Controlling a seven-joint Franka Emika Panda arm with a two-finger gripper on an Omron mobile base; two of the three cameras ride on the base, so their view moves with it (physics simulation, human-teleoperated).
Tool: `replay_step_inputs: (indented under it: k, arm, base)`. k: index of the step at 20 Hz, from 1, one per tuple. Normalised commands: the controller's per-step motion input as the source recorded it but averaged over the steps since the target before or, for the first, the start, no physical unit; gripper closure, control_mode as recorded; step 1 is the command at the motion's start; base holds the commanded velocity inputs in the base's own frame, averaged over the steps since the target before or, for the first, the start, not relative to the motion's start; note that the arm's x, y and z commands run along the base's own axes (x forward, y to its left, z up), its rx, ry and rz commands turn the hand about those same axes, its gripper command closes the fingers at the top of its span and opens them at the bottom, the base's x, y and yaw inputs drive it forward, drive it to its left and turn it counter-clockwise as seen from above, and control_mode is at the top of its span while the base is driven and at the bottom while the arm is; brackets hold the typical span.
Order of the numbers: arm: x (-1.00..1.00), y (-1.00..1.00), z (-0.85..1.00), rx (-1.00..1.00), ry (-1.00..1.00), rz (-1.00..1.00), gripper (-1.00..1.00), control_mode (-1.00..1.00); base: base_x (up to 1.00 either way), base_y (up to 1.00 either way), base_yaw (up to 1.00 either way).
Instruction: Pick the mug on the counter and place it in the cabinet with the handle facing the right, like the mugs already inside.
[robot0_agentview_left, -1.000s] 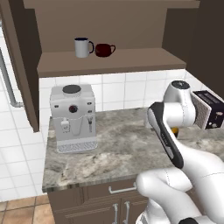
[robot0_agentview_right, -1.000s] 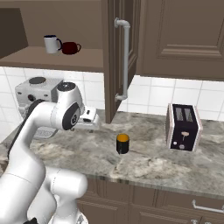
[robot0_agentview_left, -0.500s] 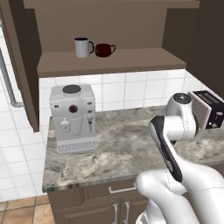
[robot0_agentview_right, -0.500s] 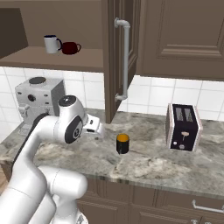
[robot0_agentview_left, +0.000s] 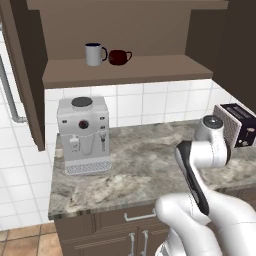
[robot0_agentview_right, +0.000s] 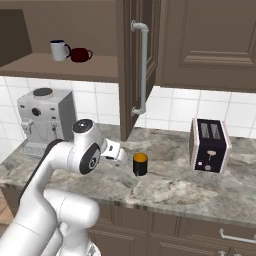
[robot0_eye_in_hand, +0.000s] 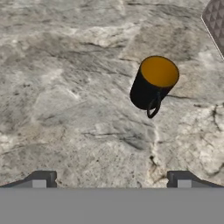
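The black mug (robot0_agentview_right: 140, 164) with its orange-yellow inside stands upright on the marbled counter (robot0_agentview_right: 175, 192), left of the toaster. In the hand view the mug (robot0_eye_in_hand: 153, 83) sits up and right of centre, and its loop handle (robot0_eye_in_hand: 154, 107) points toward the camera. My gripper (robot0_eye_in_hand: 111, 180) is open, its fingertips (robot0_eye_in_hand: 43, 179) wide apart with nothing between them, short of the mug. From the right base view the hand (robot0_agentview_right: 116, 152) hovers just left of the mug. The wall cabinet's shelf (robot0_agentview_left: 150, 67) is above the counter (robot0_agentview_left: 125, 170).
A white-grey mug (robot0_agentview_left: 93, 53) and a dark red cup (robot0_agentview_left: 119, 56) stand on the shelf's left part. A coffee machine (robot0_agentview_left: 83, 134) is at the counter's left, a toaster (robot0_agentview_right: 209, 145) at its right. An open cabinet door (robot0_agentview_right: 131, 65) with a silver bar hangs above the mug.
The hand has come down and moved closer to the black mug. The mug has stayed in place.
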Motion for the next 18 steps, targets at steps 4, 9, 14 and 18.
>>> replay_step_inputs:
  k: [4, 9, 14, 18]
  arm:
    - [0.0, -0.3, -0.08, 0.0, 0.0, -0.02, -1.0, -1.0]
    - [0.05, -0.28, -0.13, 0.0, 0.0, -0.02, -1.0, -1.0]
    - [0.15, -0.28, -0.12, 0.0, 0.0, -0.01, -1.0, -1.0]
    - [0.15, -0.23, -0.1, 0.0, 0.0, 0.0, -1.0, -1.0]
  base:
    - [0.0, 0.0, 0.0]
    - [0.0, 0.0, 0.0]
    - [0.0, 0.0, 0.0]
    - [0.0, 0.0, 0.0]
